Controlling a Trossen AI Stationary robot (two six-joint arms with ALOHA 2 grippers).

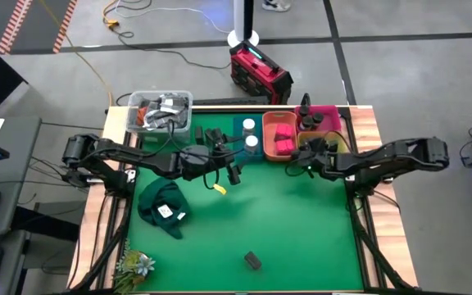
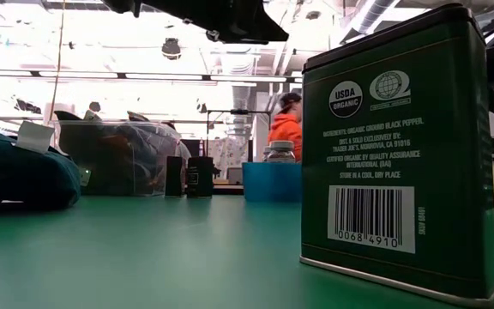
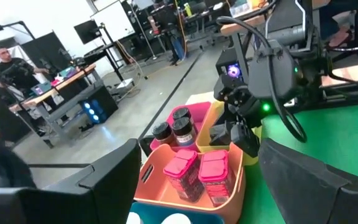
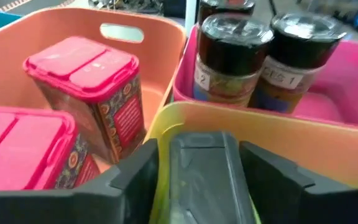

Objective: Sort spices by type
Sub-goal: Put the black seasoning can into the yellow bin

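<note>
At table's far right, over the bins: right gripper [image 1: 308, 161], fingers spread to either side of a grey tin [image 4: 205, 180] that sits low inside the yellow bin [image 4: 291, 140]. Whether the pads touch the tin, or it already rests on the bin floor, cannot be told.

Step in hand, by judgement: releasing the tin into its bin. To do it well, let the fingers part fully before lifting, then rise straight up so neither finger drags the tin or catches the yellow rim or the orange bin [image 1: 279, 135] beside it.

Left gripper [image 1: 234, 170]: near mid-table, fingers spread, holding nothing; waits.

Sorted so far:
- Orange bin: two pink-lidded boxes [image 4: 89, 90].
- Pink bin [image 1: 328, 114]: dark jars [image 4: 234, 59], white labels with writing too small to read.
- Blue bin [image 1: 234, 127]: white-capped jars [image 1: 251, 142].

Outstanding: two dark tins at the back, between the clear container and the blue bin, and one tin [image 1: 253, 260] near the table's front edge, well apart from the bins. Back panel, in the low view, reads "USDA ORGANIC", "ORGANIC GROUND BLACK PEPPER", "TRADER JOE'S, MONROVIA, CA 91016", "CERTIFIED ORGANIC BY QUALITY ASSURANCE INTERNATIONAL (QAI)", "STORE IN A COOL, DRY PLACE"; barcode "0068 4910".
</note>
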